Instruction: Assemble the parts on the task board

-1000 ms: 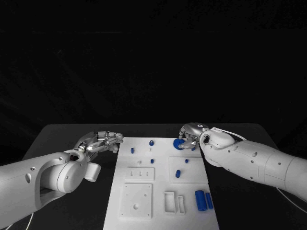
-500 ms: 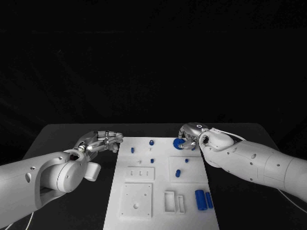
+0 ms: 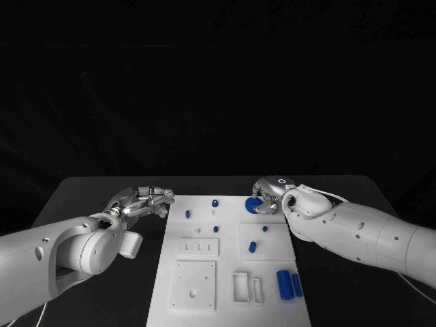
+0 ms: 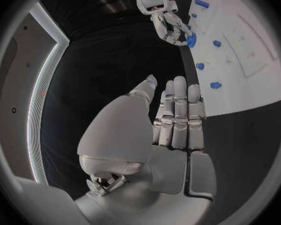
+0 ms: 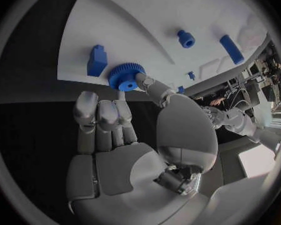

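Note:
The white task board (image 3: 228,269) lies mid-table. A blue gear (image 3: 251,202) sits at its far right corner. My right hand (image 3: 268,196) is at that corner, and its thumb tip touches the gear's rim (image 5: 123,77). The other fingers (image 5: 106,117) are bent, with a fingertip against the gear opposite the thumb. A blue block (image 5: 97,60) stands next to the gear. My left hand (image 3: 146,201) hovers at the board's far left edge with its fingers (image 4: 181,105) straight and nothing in it.
Small blue pegs (image 3: 214,203) (image 3: 189,213) (image 3: 265,229) stand on the far half of the board. Two blue cylinders (image 3: 285,284) lie side by side near the front right. White recessed plates (image 3: 195,285) take up the board's near left.
My right arm has barely moved. The gear and my left hand have stayed where they were.

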You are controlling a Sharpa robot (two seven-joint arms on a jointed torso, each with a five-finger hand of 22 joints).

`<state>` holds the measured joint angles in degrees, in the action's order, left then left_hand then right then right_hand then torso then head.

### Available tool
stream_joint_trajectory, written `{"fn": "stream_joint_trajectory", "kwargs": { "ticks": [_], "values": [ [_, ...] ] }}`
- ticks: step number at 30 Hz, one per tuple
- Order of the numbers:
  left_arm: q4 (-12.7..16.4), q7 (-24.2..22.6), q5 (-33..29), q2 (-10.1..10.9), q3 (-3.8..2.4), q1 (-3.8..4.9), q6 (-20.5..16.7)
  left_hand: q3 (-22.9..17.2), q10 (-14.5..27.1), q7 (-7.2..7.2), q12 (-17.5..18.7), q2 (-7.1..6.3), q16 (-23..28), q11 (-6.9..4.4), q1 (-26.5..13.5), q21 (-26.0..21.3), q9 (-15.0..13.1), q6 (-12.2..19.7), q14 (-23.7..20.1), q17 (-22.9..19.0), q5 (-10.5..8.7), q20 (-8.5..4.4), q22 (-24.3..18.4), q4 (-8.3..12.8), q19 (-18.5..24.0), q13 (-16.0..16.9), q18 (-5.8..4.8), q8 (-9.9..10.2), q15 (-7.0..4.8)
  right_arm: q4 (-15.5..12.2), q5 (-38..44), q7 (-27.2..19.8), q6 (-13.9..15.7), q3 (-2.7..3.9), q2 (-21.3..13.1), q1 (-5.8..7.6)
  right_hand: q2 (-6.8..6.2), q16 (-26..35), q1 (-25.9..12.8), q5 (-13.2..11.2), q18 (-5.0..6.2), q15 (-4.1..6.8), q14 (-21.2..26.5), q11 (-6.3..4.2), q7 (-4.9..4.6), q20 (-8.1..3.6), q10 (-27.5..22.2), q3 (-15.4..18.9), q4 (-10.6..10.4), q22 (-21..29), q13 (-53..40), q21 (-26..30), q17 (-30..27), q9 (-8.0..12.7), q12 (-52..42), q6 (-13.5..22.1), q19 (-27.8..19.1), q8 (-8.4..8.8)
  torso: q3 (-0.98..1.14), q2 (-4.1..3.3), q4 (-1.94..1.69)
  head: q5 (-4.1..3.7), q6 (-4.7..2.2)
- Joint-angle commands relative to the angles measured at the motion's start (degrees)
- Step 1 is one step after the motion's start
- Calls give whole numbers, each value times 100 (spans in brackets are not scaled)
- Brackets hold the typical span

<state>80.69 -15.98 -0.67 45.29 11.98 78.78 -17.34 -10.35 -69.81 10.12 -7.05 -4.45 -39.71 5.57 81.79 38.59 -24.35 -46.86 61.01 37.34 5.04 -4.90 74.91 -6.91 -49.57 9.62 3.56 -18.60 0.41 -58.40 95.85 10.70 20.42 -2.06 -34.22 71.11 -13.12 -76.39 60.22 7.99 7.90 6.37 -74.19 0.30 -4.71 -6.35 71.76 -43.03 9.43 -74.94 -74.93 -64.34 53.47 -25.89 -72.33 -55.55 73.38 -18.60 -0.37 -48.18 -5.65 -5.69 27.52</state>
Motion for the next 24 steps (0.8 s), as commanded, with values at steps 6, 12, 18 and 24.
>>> {"fn": "stream_joint_trajectory", "kwargs": {
  "ticks": [6,12,18,24],
  "values": [
    [24,-33,-13,11,-4,4,35,1,-8,-9,22,2,-3,19,59,40,0,-39,-23,-7,-21,-34,46,-45,16,8,93,25,2,-389,705,374,517,1,-112,2,26,43,-18,41,710,47,-9,-99,-97,10,224,-69,-14,-92,-297,-53,21,-68,-89,-218,11,-61,-10,5,3,11,-19],
    [30,-32,-13,20,-4,4,19,1,-9,-10,23,3,-3,19,62,41,-1,-40,-23,-7,-21,-34,46,-45,16,10,93,25,2,-736,1063,509,726,15,-144,49,-80,59,12,-47,710,61,-23,-112,-84,4,271,-204,-109,-82,-298,-64,40,-69,-105,-254,38,-56,-4,0,4,22,-36],
    [44,-32,-12,26,-4,4,6,2,-10,-10,25,4,-4,18,65,42,-1,-40,-23,-7,-21,-34,45,-46,16,11,93,26,1,-1082,1219,564,836,16,-121,79,-151,70,38,-119,710,64,-33,-117,-80,4,291,-274,-171,-82,-297,-78,50,-70,-109,-272,58,-51,-6,0,3,33,-47],
    [51,-29,-11,31,-4,5,-1,3,-11,-10,27,5,-5,18,68,43,-1,-40,-22,-8,-21,-34,45,-47,16,13,93,27,1,-1216,1226,541,795,13,94,79,-167,73,41,-131,710,64,-36,-117,-80,4,285,-288,-188,-82,-288,-81,53,-69,-98,-274,61,-48,-6,-1,-3,67,-68]
  ]
}}
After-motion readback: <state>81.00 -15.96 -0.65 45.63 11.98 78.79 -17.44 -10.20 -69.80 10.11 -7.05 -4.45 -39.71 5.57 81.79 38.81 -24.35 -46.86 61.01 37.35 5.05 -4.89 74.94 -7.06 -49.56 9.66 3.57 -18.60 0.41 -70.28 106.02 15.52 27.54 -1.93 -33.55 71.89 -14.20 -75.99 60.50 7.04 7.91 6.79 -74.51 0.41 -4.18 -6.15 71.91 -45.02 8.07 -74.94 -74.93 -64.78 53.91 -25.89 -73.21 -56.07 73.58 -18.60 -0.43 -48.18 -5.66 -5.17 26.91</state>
